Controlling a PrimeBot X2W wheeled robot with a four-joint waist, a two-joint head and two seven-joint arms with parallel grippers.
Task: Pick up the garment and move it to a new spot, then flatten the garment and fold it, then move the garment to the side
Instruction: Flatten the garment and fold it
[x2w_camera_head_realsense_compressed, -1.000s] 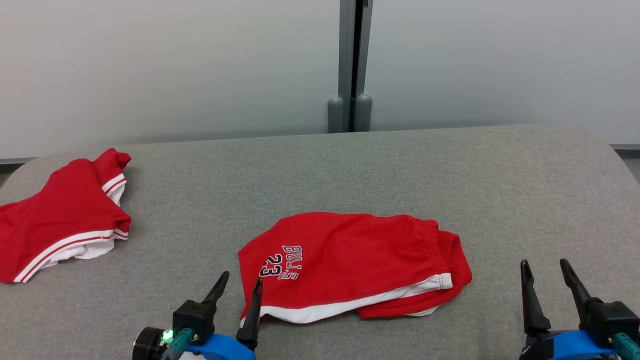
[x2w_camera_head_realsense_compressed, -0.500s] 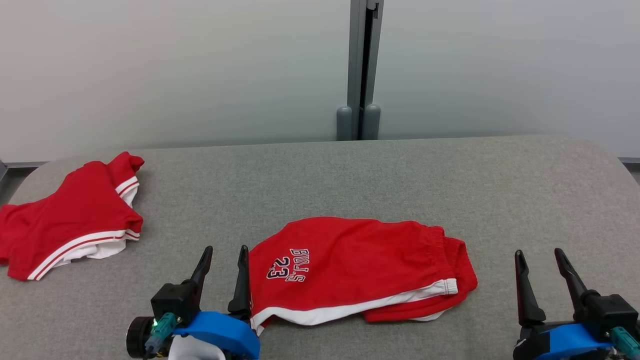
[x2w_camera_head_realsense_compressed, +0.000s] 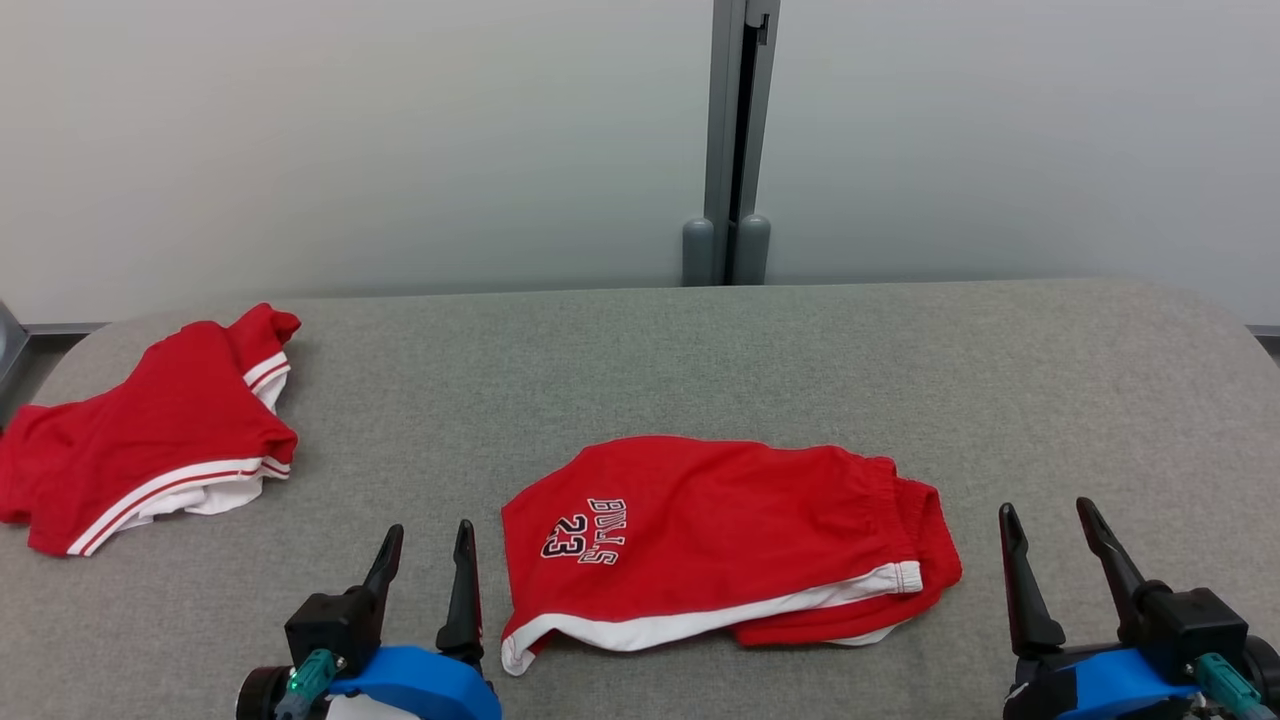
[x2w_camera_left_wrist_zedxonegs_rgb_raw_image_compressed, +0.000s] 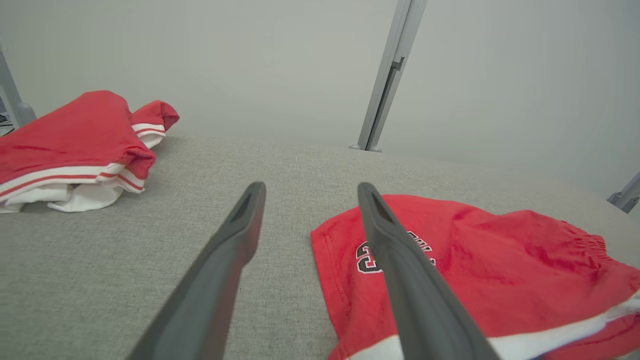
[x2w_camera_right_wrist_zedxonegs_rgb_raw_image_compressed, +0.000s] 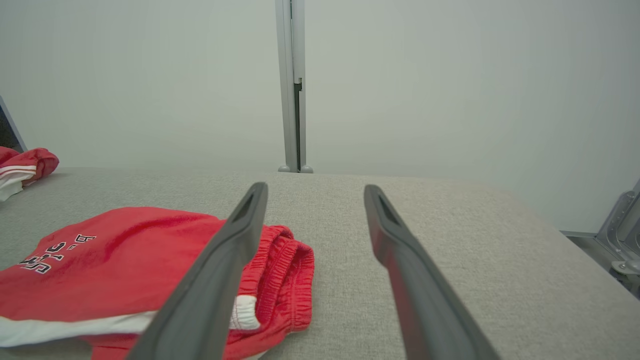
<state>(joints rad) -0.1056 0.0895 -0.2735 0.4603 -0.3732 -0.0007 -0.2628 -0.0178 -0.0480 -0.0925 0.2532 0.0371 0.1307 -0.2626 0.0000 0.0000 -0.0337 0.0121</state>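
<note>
**A:** How do the claws stand?

**B:** The left claw (x2w_camera_head_realsense_compressed: 431, 527) is at the lower left of the head view. Its two dark fingers are spread wide and grip nothing. The right claw (x2w_camera_head_realsense_compressed: 1044, 506), at the lower right, is just as wide open and empty.

**A:** And the garment?

**B:** The garment (x2w_camera_head_realsense_compressed: 720, 520) lies folded in the lower middle of the frame, between the two claws. It is a pair of red shorts with a white band along the near edge, and "BULLS 23" is printed towards its left end. The gathered waistband is at its right end.

**A:** Is either claw on it?

**B:** No. The left claw's inner finger stands just beside the left hem, with a strip of table (x2w_camera_head_realsense_compressed: 700, 350) between them. The right claw is near the waistband end, but apart from it.

**A:** What lies farther out?

**B:** The table is covered in grey cloth. A second red piece (x2w_camera_head_realsense_compressed: 150, 420) with white and red stripes is bunched at the left edge of the frame, well apart from the shorts. A grey post (x2w_camera_head_realsense_compressed: 738, 140) rises at the upper middle against a pale wall (x2w_camera_head_realsense_compressed: 350, 140).
</note>
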